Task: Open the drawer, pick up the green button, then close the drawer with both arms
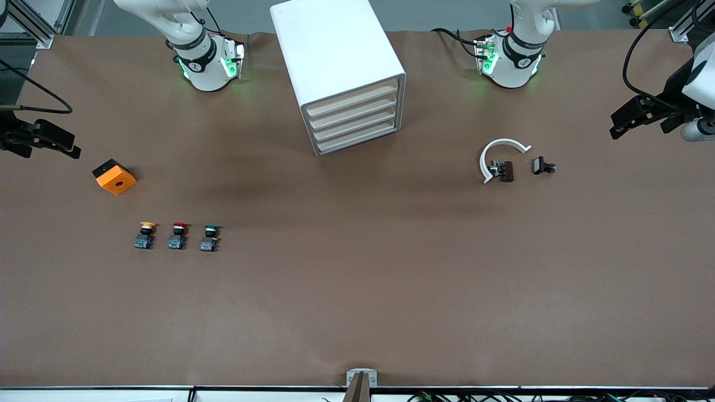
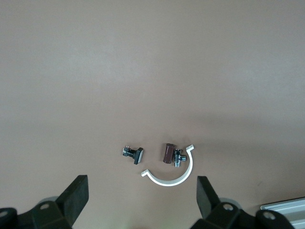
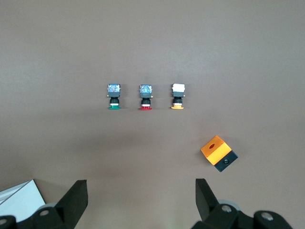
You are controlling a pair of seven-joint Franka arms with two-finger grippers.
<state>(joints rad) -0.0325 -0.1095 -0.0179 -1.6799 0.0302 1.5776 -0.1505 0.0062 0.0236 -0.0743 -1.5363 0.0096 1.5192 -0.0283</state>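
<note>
The green-capped button [image 1: 210, 237] lies on its side on the table toward the right arm's end, last in a row with a red-capped [image 1: 177, 235] and a yellow-capped button [image 1: 146, 235]. It also shows in the right wrist view [image 3: 113, 97]. The white drawer cabinet [image 1: 341, 72] stands between the arm bases with all its drawers shut. My right gripper [image 1: 70, 148] is open and empty over the table edge at the right arm's end; its jaws also show in the right wrist view [image 3: 141, 200]. My left gripper [image 1: 617, 129] is open and empty over the left arm's end [image 2: 143, 200].
An orange box [image 1: 114, 176] with a black end lies beside the right gripper, farther from the front camera than the buttons. A white half-ring clamp [image 1: 500, 153], a brown metal fitting [image 1: 505, 171] and a small black part [image 1: 543, 166] lie toward the left arm's end.
</note>
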